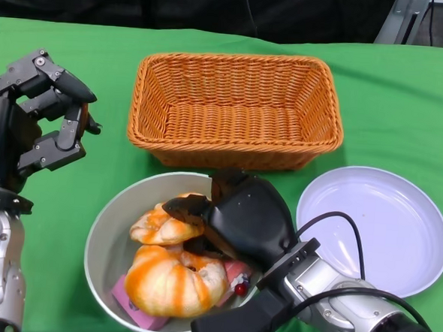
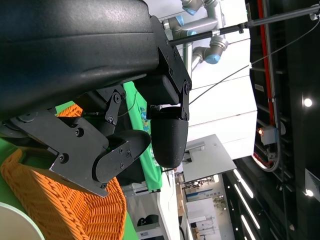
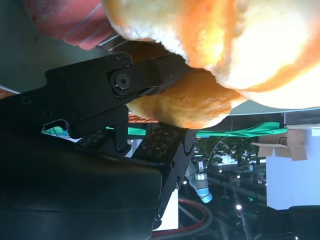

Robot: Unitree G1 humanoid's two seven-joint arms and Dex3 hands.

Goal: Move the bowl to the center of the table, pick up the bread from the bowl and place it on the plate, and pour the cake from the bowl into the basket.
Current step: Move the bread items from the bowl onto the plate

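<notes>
The white bowl sits near the table's front, just before the orange wicker basket. It holds two orange-glazed breads and a pink wrapped cake. My right hand reaches into the bowl from the right and is about to grip the smaller upper bread; in the right wrist view its fingers are on both sides of that bread. The larger bread lies in front of it. The empty white plate is to the right of the bowl. My left hand hovers left of the basket, fingers closed, holding nothing.
Green cloth covers the table. The basket is empty. The left wrist view shows the left hand above the basket's corner and the bowl's rim. Bare cloth lies behind the basket and at the far left.
</notes>
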